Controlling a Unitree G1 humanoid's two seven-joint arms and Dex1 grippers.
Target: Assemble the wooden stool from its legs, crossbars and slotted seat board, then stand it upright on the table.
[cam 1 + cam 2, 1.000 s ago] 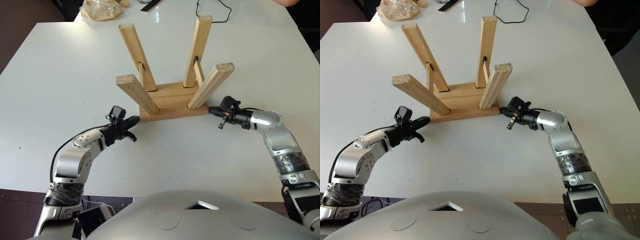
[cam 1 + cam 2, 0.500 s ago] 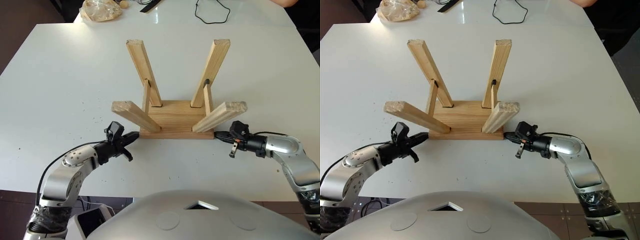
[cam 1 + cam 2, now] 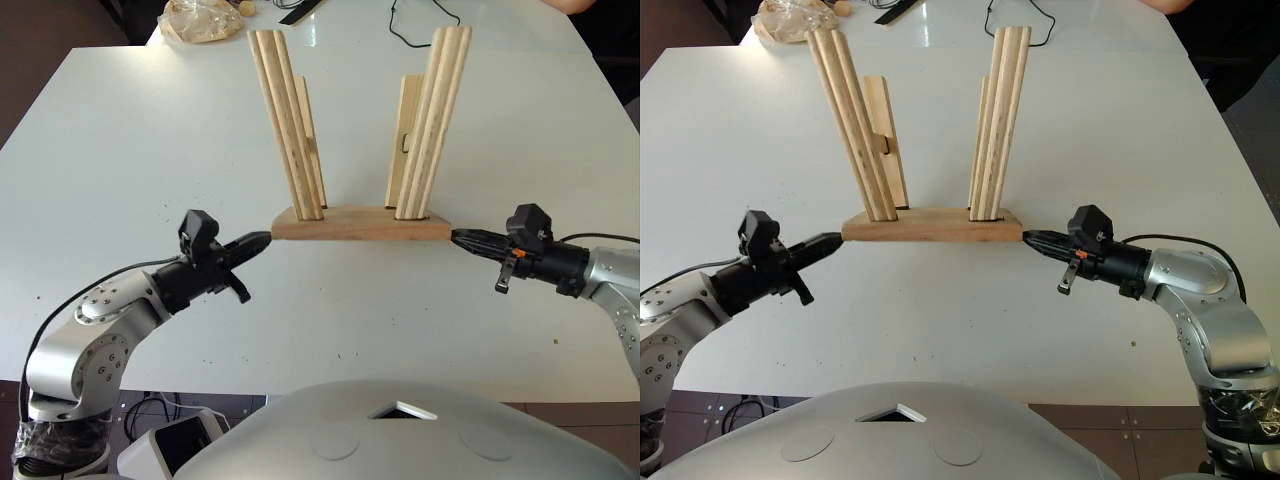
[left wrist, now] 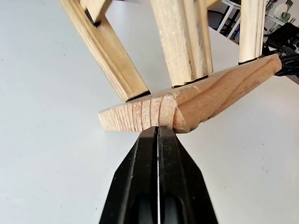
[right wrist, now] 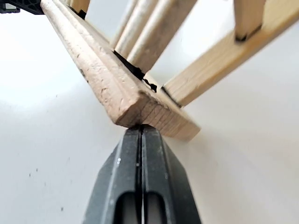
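Wooden stool (image 3: 432,110) is held tipped over between the two gripper tips near the middle of the white surface (image 3: 120,130), its seat board (image 3: 932,224) seen edge-on at the bottom and its legs (image 3: 287,120) pointing up and away from the robot. The left jaws are pressed flat together with nothing between them, their tip touching the board's left end. The right jaws, likewise closed and empty, touch its right end. Whether the board rests on the surface cannot be told. A crumpled plastic bag (image 3: 203,18) and a black cable (image 3: 425,25) lie at the far edge.
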